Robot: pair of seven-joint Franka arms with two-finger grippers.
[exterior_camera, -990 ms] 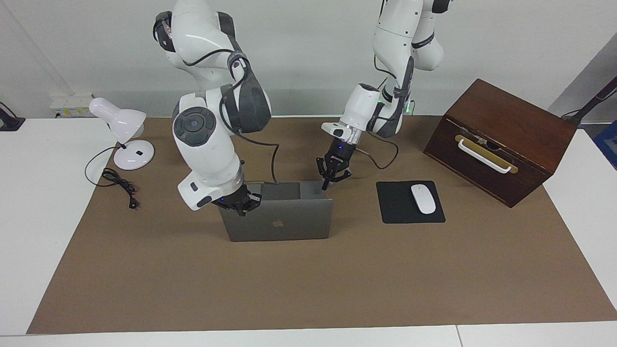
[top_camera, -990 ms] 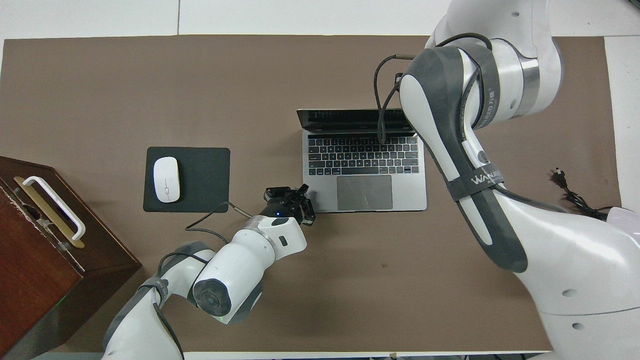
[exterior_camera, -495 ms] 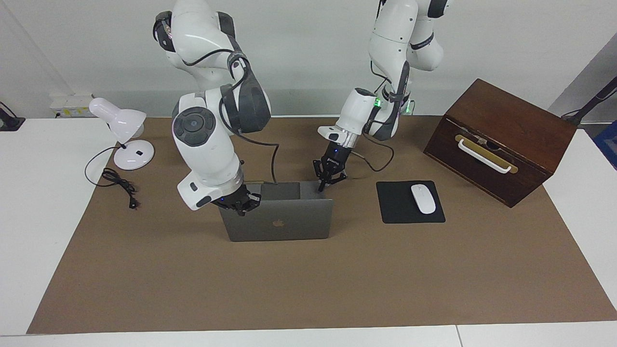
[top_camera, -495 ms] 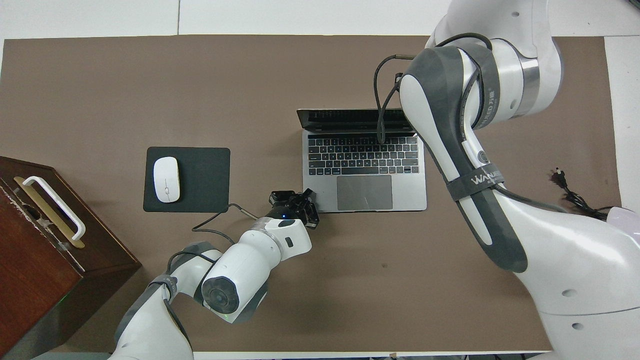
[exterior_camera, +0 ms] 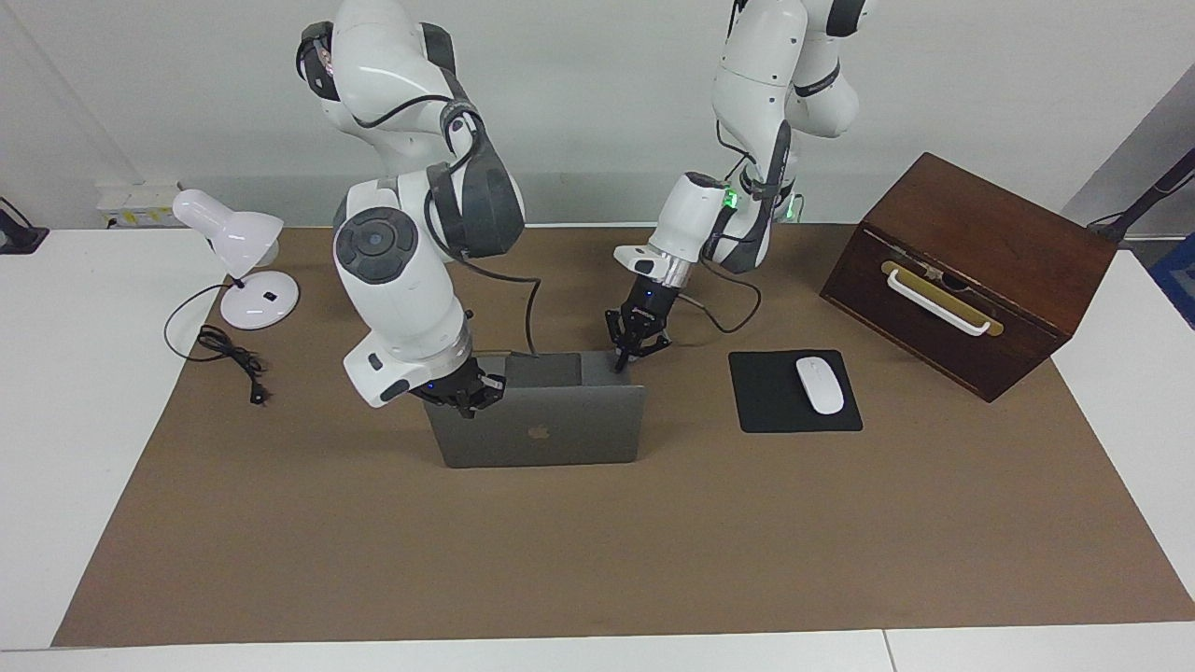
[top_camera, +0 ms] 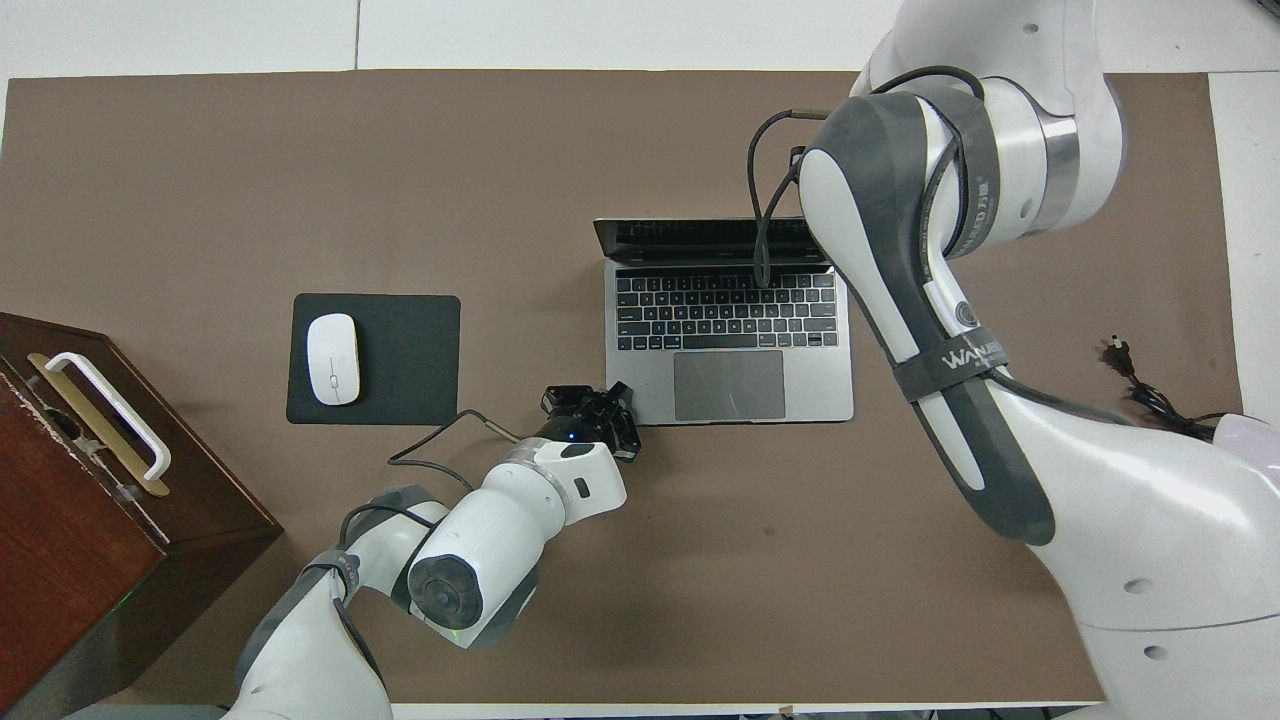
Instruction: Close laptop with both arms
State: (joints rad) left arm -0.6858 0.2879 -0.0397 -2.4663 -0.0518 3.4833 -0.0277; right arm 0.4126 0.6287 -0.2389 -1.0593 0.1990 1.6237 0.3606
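The silver-grey laptop [exterior_camera: 541, 425] stands open in the middle of the brown mat, its lid upright with the apple logo showing in the facing view and its keyboard [top_camera: 725, 310] showing in the overhead view. My right gripper [exterior_camera: 467, 397] is shut and sits at the lid's top edge, at the corner toward the right arm's end. In the overhead view it is hidden under its own arm. My left gripper [exterior_camera: 622, 362] [top_camera: 608, 400] is shut and hangs low at the corner of the laptop's base nearest the left arm.
A black mouse pad [exterior_camera: 775, 411] [top_camera: 410, 350] with a white mouse [exterior_camera: 820, 385] lies beside the laptop toward the left arm's end. A brown wooden box [exterior_camera: 971, 271] with a white handle stands past it. A white desk lamp [exterior_camera: 245, 252] and its cord [exterior_camera: 233, 359] sit at the right arm's end.
My left gripper has shifted a little toward the corner of the laptop's base. The right gripper and the lid have not visibly moved.
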